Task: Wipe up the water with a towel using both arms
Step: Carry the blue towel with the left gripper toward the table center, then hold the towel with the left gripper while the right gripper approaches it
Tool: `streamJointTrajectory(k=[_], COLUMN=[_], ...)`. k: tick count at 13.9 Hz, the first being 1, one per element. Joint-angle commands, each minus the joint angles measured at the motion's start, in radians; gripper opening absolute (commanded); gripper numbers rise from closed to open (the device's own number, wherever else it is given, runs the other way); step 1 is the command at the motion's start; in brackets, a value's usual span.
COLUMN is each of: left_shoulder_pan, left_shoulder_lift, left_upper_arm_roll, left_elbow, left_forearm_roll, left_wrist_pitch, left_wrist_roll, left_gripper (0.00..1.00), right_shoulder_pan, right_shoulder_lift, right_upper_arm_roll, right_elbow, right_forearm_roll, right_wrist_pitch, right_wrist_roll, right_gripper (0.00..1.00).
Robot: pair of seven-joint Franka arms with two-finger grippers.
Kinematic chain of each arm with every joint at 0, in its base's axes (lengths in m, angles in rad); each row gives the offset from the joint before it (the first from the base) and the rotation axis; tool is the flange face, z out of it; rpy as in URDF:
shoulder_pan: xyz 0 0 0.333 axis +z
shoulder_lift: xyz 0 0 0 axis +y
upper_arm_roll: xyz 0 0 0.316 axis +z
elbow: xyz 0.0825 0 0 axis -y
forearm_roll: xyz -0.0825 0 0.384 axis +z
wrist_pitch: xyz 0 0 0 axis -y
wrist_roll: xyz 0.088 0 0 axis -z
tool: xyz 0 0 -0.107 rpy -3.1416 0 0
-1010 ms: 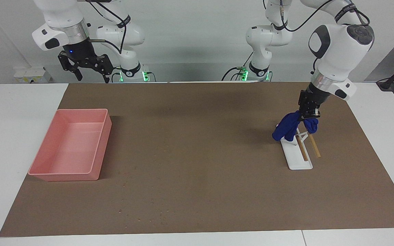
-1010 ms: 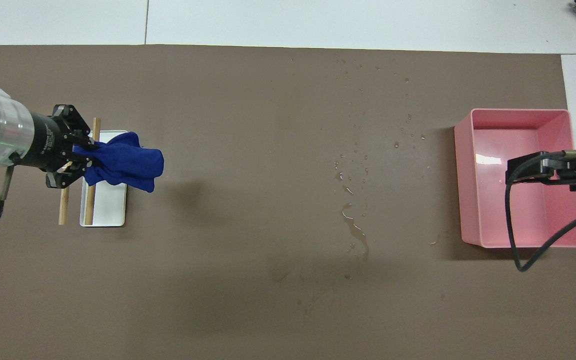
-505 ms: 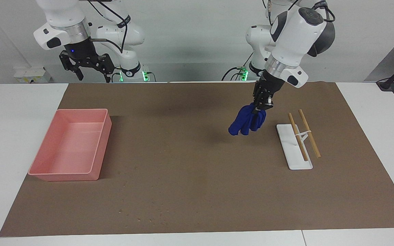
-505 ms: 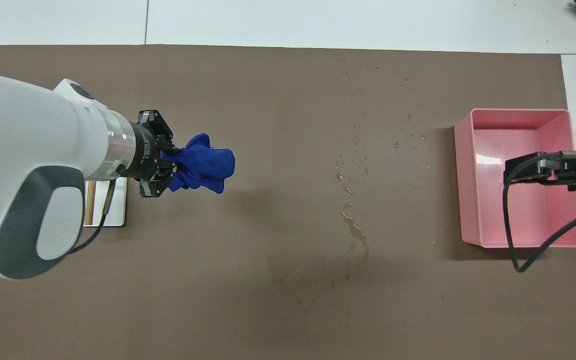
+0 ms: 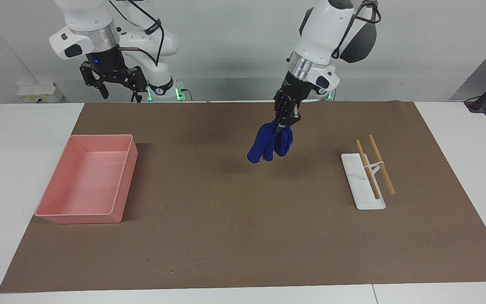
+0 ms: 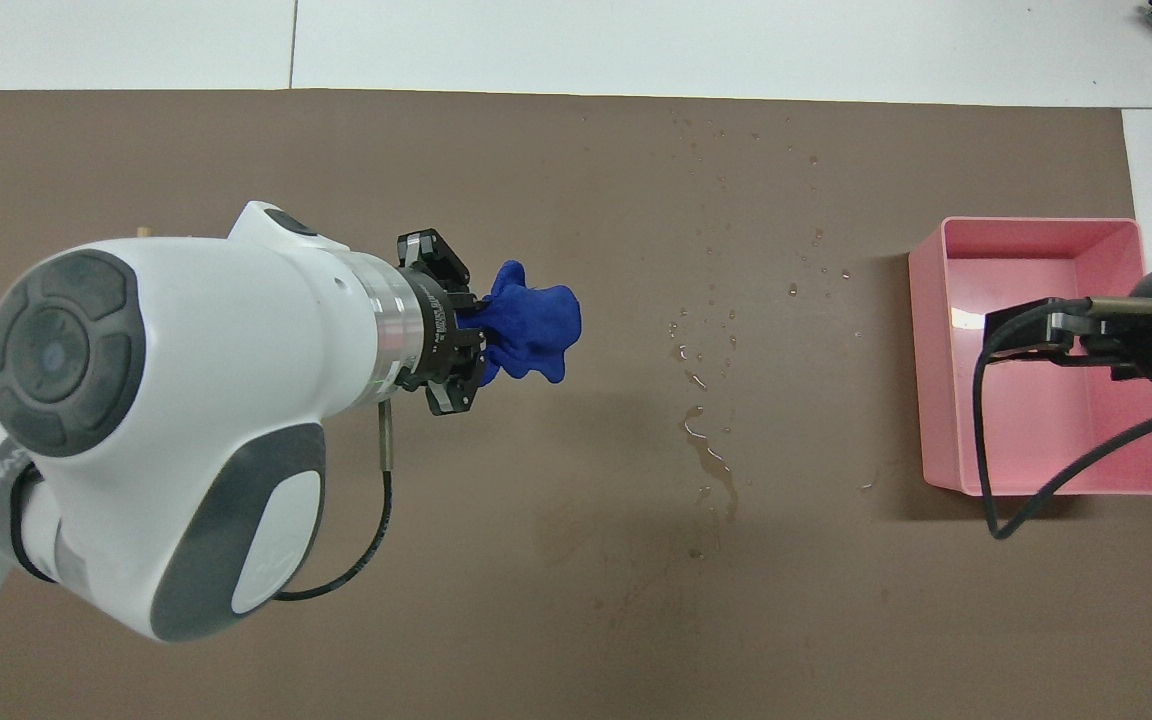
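Puddle (image 6: 711, 465) and droplets on the brown mat (image 6: 576, 620) clearest from overhead; white rack (image 5: 363, 181) near the left arm's end visible in the facing view only. Bunched blue towel (image 5: 269, 146) dangling above mid-mat, pinched in left gripper (image 5: 284, 120). Right gripper (image 5: 114, 86) spread wide, raised above the pink tray (image 5: 118, 185).

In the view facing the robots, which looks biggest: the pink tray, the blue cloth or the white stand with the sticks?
1. Pink plastic tray, plainly the largest.
2. Flat white stand with two wooden sticks.
3. Bunched royal-blue cloth, held in the air by the left gripper, so its rank against the stand is unsure.
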Motion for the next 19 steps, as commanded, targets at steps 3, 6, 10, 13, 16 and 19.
streamJointTrajectory(k=[3,6,10,13,16,19], left_shoulder_pan=[-0.109,-0.163,-0.206,-0.223,-0.24,-0.258], left_shoulder_lift=[-0.001,0.0,0.006,0.008,0.009,0.009], left_upper_arm_roll=[0.014,0.014,0.014,0.014,0.014,0.014], left_elbow=[0.009,0.006,0.004,0.006,0.01,0.013], left_forearm_roll=[-0.014,-0.014,-0.014,-0.005,-0.003,-0.002], left_wrist_pitch=[0.123,0.189,0.264,0.285,0.308,0.35], left_wrist_roll=[-0.107,-0.132,-0.183,-0.229,-0.246,-0.278], left_gripper=[0.0,0.0,0.0,0.0,0.0,0.0], right_shoulder_pan=[0.014,0.016,0.018,0.019,0.045,0.083], right_shoulder_lift=[-0.005,0.012,0.05,0.081,0.107,0.165], right_upper_arm_roll=[0.007,0.008,0.008,0.008,0.008,0.008], right_elbow=[-0.01,-0.012,-0.01,-0.01,0.008,0.052], right_forearm_roll=[0.079,0.188,0.384,0.501,0.578,0.586], right_wrist_pitch=[0.033,0.059,0.123,0.136,0.174,0.203], right_wrist_roll=[0.143,0.355,0.697,0.858,0.947,1.027], right_gripper=[1.0,1.0,0.99,0.99,0.99,0.99])
